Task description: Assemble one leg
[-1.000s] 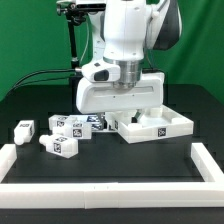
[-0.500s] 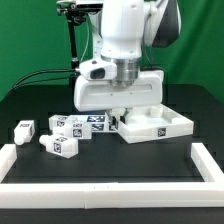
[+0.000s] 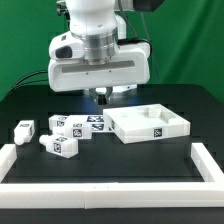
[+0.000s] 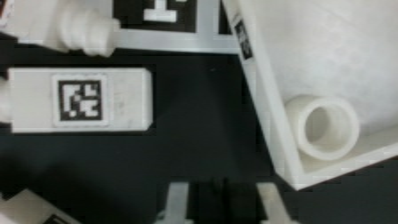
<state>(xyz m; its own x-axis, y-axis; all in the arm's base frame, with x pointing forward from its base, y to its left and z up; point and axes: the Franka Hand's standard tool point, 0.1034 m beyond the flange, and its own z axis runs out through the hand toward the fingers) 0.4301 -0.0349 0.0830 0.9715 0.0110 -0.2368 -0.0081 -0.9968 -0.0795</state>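
Several legs lie at the exterior view's left: one (image 3: 23, 130) far out, one (image 3: 60, 145) nearer the front, and two (image 3: 69, 125) (image 3: 95, 122) side by side by the panel. Each is a small white block with black-and-white tags. The square white tray-like panel (image 3: 150, 126) lies to their right. My gripper (image 3: 100, 97) hangs above bare table between the legs and the panel, touching nothing. In the wrist view a tagged leg (image 4: 80, 100) lies beside the panel's corner (image 4: 294, 90). My gripper (image 4: 221, 205) holds nothing, and its dark pads seem to meet.
A white raised border (image 3: 110, 170) runs along the front and both sides of the black table. The panel's corner carries a round socket (image 4: 326, 126). Another leg's end (image 4: 71, 30) shows in the wrist view. A black stand (image 3: 70, 45) rises behind.
The gripper has risen from the panel's left corner and moved to the exterior view's left, over bare table beside the legs. The panel has shifted slightly left; the legs lie as before.
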